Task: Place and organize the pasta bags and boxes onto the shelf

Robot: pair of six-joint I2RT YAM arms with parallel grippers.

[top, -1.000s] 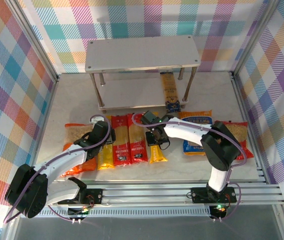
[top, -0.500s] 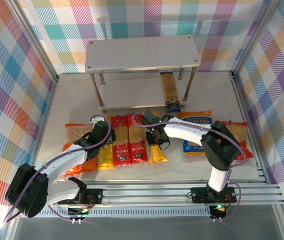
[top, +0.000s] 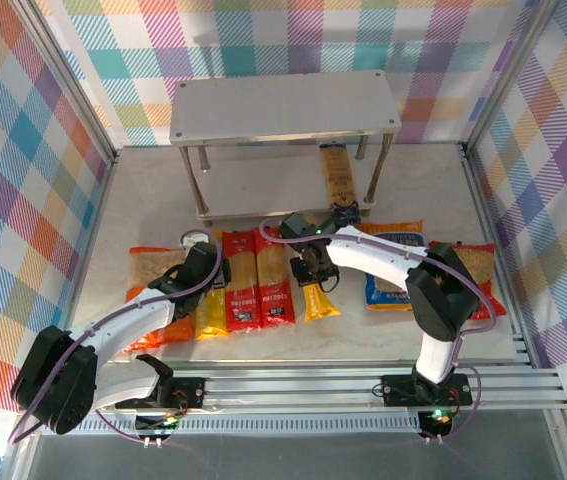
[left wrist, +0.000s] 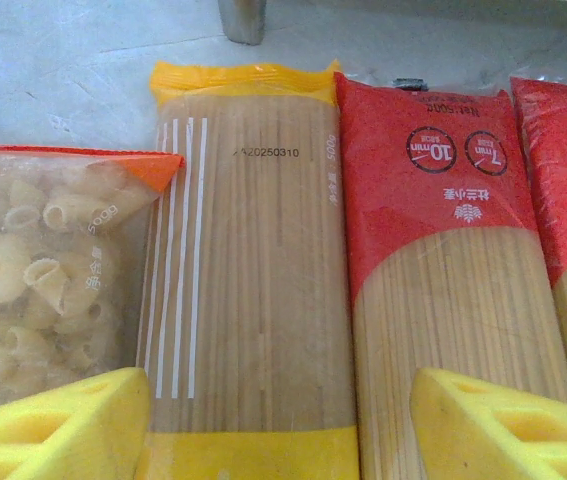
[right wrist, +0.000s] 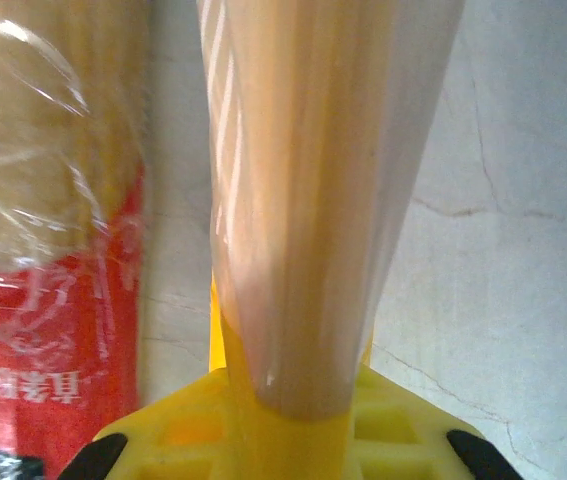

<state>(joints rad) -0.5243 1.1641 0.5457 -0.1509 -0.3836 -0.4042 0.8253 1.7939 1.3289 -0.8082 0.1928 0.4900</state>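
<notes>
A two-tier shelf of pale grey boards on metal legs stands toward the far edge of the pale marbled table surface. A long golden spaghetti pack lies at the right end of the shelf's lower board, its near end poking past the board's front edge. The other packs lie in a row across the middle of the surface. From the left edge they are a wide orange pillow bag of short pasta, a long yellow spaghetti pack, two red spaghetti packs with white labels, a second yellow spaghetti pack, a blue pillow bag and a red pillow bag nearest the right edge. The left gripper hovers with its jaws apart over the far part of the first yellow pack. In the left wrist view its yellow pads straddle that pack, with the orange bag on one side and a red pack on the other. The right gripper is clamped around the middle of the second yellow pack, which sits slightly askew to the row. In the right wrist view that pack is pinched between the yellow fingers.
</notes>
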